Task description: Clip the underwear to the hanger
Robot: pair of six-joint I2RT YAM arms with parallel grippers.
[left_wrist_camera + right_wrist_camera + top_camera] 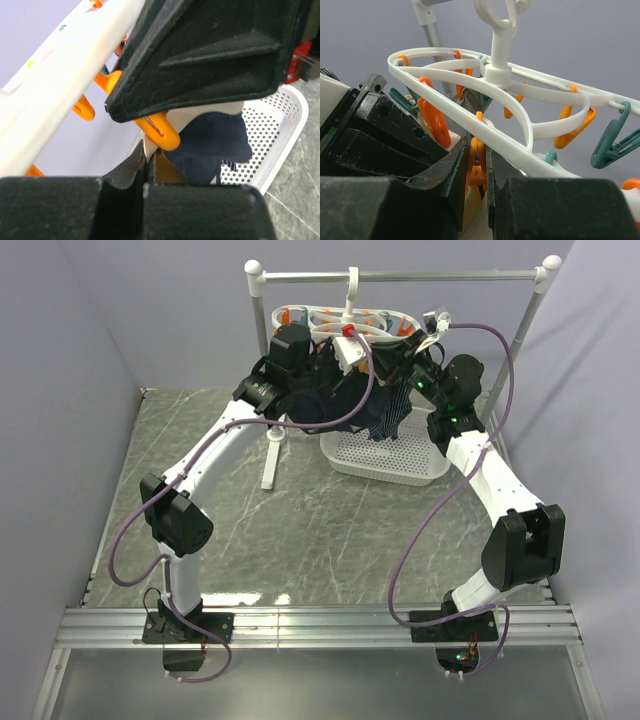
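Note:
The white looped hanger hangs from the rail, with orange and teal clothespins under it. The navy underwear dangles below it, over the basket. My left gripper is shut on the beige waistband, right beside an orange clothespin; navy fabric hangs past it. My right gripper is shut on an orange clothespin under the hanger's ring, with the waistband just below the pin. In the top view the right gripper faces the left one closely.
A white perforated basket stands under the hanger, with a navy pinstriped cloth hanging above it. The grey metal rail stand spans the back, with a leg on the left. The other arm's black finger crowds the left wrist view.

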